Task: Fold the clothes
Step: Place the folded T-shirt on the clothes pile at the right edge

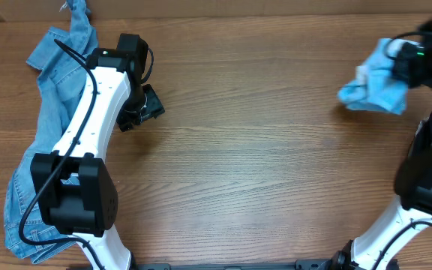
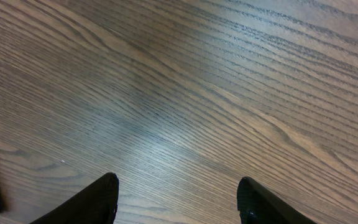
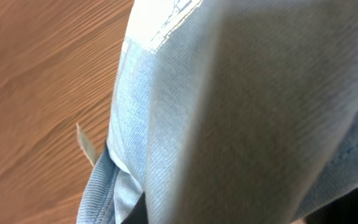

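Observation:
The light sky-blue T-shirt (image 1: 377,86) is held bunched in the air over the far right of the table. My right gripper (image 1: 409,66) is at its upper right part and shut on the cloth. In the right wrist view the T-shirt (image 3: 229,106) fills most of the frame, with a ribbed hem (image 3: 98,193) low on the left, and it hides the fingers. My left gripper (image 1: 142,112) is open and empty over bare wood at the left. Its two black fingertips (image 2: 178,186) show wide apart.
Denim jeans (image 1: 51,112) lie along the table's left side, partly under my left arm. The wooden table (image 1: 261,165) stretches between the two arms. A cardboard-coloured edge (image 1: 276,7) runs along the back.

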Controlling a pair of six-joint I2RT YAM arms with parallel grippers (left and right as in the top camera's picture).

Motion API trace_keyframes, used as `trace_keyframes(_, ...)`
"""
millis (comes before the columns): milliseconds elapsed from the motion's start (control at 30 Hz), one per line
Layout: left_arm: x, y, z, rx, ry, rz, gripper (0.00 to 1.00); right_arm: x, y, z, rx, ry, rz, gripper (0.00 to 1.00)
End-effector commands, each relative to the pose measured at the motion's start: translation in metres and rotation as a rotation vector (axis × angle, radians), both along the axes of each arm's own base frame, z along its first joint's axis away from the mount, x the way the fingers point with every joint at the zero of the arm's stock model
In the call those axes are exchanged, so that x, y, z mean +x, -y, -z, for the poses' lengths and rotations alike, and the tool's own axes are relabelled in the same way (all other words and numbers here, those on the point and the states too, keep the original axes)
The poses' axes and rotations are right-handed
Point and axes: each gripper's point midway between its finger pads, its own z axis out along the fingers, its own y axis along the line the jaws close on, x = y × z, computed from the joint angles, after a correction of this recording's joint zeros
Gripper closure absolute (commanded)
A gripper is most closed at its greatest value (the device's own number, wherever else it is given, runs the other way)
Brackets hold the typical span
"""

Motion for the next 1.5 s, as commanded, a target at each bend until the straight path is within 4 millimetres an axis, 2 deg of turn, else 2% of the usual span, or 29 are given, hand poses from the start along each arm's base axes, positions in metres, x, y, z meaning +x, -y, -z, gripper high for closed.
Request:
trace_keyframes(0,0.003,-0.002,-0.004,0.012,0.012,0.010,0.35,-0.026,0.050,-0.040,-0.031,0.085,0.182,0.96)
trace_keyframes(167,0.002,-0.002,-0.004,0.013,0.009,0.024,0.35,-0.061,0.103,-0.042,0.048,0.117,0.336,0.96)
trace_keyframes(267,0.002,-0.002,-0.004,0.013,0.008,0.024,0.35,-0.089,0.137,-0.045,0.105,0.160,0.440,0.96)
trace_keyframes(400,0.000,-0.002,-0.004,0.012,0.002,0.024,0.34,-0.119,0.168,-0.045,0.108,0.169,0.538,0.96)
trace_keyframes(500,-0.001,0.000,-0.004,0.005,-0.003,0.053,0.34,-0.134,0.181,-0.048,0.151,0.208,0.587,0.96)
trace_keyframes(633,-0.001,-0.001,-0.004,0.005,-0.002,0.053,0.34,-0.140,0.181,-0.040,0.181,0.189,0.605,0.96)
trace_keyframes(833,0.000,-0.001,-0.004,0.005,-0.002,0.064,0.34,-0.146,0.166,-0.012,0.247,0.107,0.611,0.92)
trace_keyframes(867,0.000,-0.001,-0.004,0.006,-0.001,0.064,0.34,-0.149,0.162,-0.007,0.263,0.087,0.614,0.83)
trace_keyframes(933,0.000,-0.001,-0.004,0.006,-0.002,0.064,0.34,-0.153,0.157,0.000,0.285,0.059,0.615,0.52)
trace_keyframes(1000,0.000,-0.001,-0.004,0.006,-0.002,0.072,0.34,-0.156,0.153,0.003,0.298,0.036,0.619,0.39)
trace_keyframes(1167,0.000,-0.001,-0.004,0.007,-0.002,0.075,0.34,-0.157,0.149,0.003,0.317,0.031,0.620,0.39)
trace_keyframes(1233,0.000,-0.001,-0.004,0.008,-0.002,0.075,0.34,-0.159,0.140,-0.001,0.354,0.022,0.616,0.39)
trace_keyframes(1333,0.001,-0.001,-0.004,0.008,0.003,0.075,0.34,-0.169,0.137,-0.008,0.359,-0.007,0.639,0.35)
trace_keyframes(1467,0.002,-0.002,-0.004,0.009,0.006,0.082,0.34,-0.187,0.143,-0.024,0.351,0.002,0.704,0.32)
